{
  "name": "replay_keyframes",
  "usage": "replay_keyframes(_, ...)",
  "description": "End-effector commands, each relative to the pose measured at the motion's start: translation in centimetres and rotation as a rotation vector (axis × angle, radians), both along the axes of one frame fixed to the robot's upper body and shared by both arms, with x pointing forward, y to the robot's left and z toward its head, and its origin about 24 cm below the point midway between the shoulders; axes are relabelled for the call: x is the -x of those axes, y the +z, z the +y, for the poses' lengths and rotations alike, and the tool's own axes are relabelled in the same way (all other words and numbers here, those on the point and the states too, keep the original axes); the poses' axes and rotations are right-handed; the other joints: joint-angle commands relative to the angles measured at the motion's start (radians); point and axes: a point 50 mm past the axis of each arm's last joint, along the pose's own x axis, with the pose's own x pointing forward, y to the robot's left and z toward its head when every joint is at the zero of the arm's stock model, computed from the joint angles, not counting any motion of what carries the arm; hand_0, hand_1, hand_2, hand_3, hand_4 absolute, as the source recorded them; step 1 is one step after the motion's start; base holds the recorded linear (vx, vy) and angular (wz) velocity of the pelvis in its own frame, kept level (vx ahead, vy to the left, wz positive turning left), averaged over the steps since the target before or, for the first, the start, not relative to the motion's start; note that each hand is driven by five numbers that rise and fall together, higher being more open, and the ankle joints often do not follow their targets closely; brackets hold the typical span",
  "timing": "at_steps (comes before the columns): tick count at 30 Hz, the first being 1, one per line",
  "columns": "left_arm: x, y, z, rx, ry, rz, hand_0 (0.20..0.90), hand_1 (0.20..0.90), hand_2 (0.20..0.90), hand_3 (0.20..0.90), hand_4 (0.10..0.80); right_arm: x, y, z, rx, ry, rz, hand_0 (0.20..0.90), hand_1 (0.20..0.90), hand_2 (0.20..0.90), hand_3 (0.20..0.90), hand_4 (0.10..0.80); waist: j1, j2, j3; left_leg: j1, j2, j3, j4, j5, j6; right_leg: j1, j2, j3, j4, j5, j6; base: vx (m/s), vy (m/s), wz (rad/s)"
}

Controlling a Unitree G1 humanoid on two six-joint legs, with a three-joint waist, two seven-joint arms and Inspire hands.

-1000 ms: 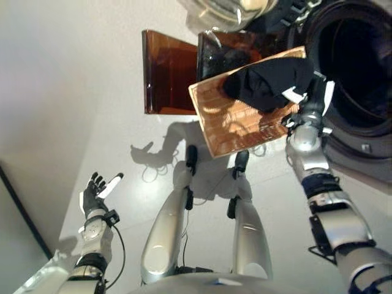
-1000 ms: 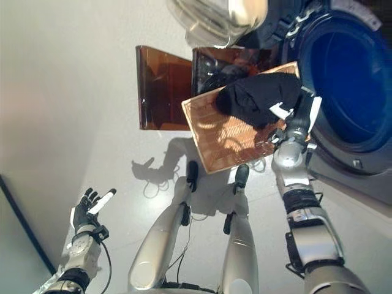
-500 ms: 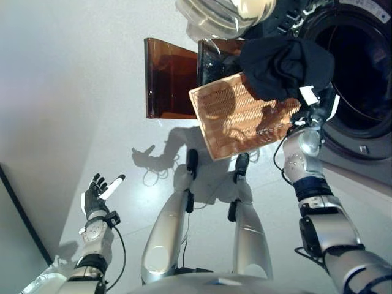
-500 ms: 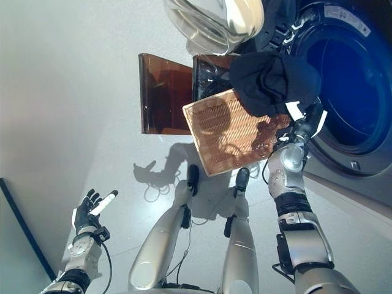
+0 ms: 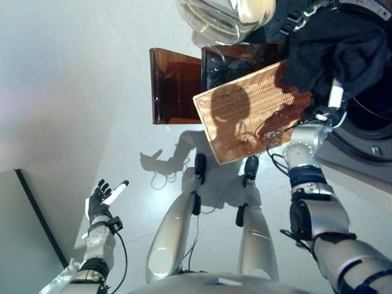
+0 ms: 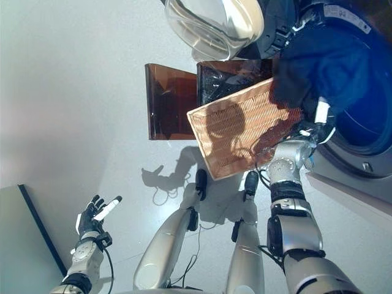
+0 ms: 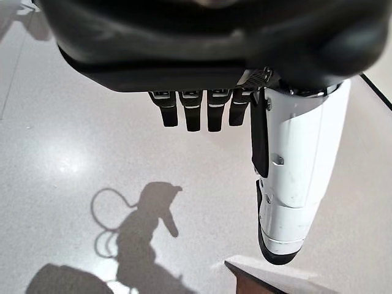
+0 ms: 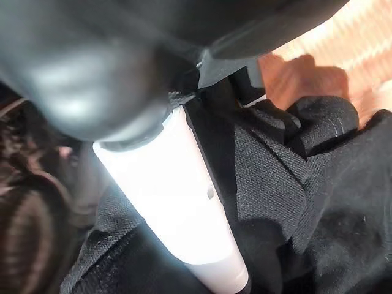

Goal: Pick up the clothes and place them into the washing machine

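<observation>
A bundle of black clothes (image 5: 340, 52) hangs at the mouth of the washing machine's drum (image 5: 375, 119), at the upper right. My right hand (image 5: 327, 105) is shut on it from below. In the right wrist view the white-covered thumb (image 8: 184, 214) presses into the black cloth (image 8: 306, 184). My left hand (image 5: 100, 205) stays low at the left over the floor, open and holding nothing, with its fingers (image 7: 193, 110) straight in the left wrist view.
A woven basket (image 5: 251, 116) sits tilted just left of the right hand. Behind it stand two amber-brown bins (image 5: 174, 86). The machine's open glass door (image 5: 220, 18) juts out at the top centre. A pale floor (image 5: 73, 92) lies to the left.
My right hand has carried the black clothes up and to the right, off the woven basket and to the drum's mouth. The view has shifted a little; the left hand stays put.
</observation>
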Motion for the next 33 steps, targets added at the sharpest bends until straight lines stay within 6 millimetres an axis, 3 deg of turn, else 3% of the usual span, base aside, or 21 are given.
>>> replay_keyframes(1,3.6,-1.6,1.5,-0.031,0.064,0.126,0.9,0.9,0.9,0.9,0.8,1.1,5.9,-2.7,0.085,-0.154,-0.209,0.2,0.2,0.2,0.2,0.3,0.047,0.081,-0.097,0.097,-0.016,-0.022,-0.226,0.08,-0.1,0.07,0.066,-0.01,0.032,-0.118,0.011,0.008,0.002,-0.03)
replay_keyframes(11,3.8,-2.0,0.9,-0.018,0.045,0.138,0.9,0.9,0.9,0.9,0.8,2.3,7.8,-5.6,-0.042,-0.289,-0.295,0.2,0.2,0.2,0.2,0.3,0.059,0.106,-0.115,0.094,-0.014,-0.022,-0.226,0.079,-0.1,0.06,0.071,-0.005,0.046,-0.131,0.009,0.0,0.0,0.0)
replay_keyframes(17,3.5,-1.8,0.9,-0.024,0.028,0.125,0.9,0.9,0.9,0.9,0.8,3.1,9.3,-8.1,-0.009,-0.349,-0.236,0.2,0.2,0.2,0.2,0.3,0.063,0.121,-0.123,0.094,-0.015,-0.021,-0.226,0.076,-0.1,0.052,0.072,-0.003,0.055,-0.138,0.01,0.0,0.0,0.0)
replay_keyframes(31,2.6,-1.4,0.3,-0.027,-0.044,0.103,0.9,0.9,0.9,0.9,0.8,3.3,9.9,-10.5,-0.071,-0.383,-0.068,0.2,0.2,0.2,0.2,0.3,0.076,0.181,-0.108,0.082,-0.011,-0.012,-0.226,0.083,-0.097,0.016,0.073,0.01,0.082,-0.146,0.008,-0.002,-0.002,-0.02)
replay_keyframes(33,2.6,-1.4,0.3,-0.027,-0.049,0.099,0.9,0.9,0.9,0.9,0.8,3.4,10.8,-10.6,-0.063,-0.385,-0.082,0.2,0.2,0.2,0.2,0.3,0.078,0.192,-0.109,0.077,-0.01,-0.01,-0.226,0.086,-0.097,0.006,0.074,0.013,0.086,-0.148,0.007,-0.012,-0.004,-0.04)
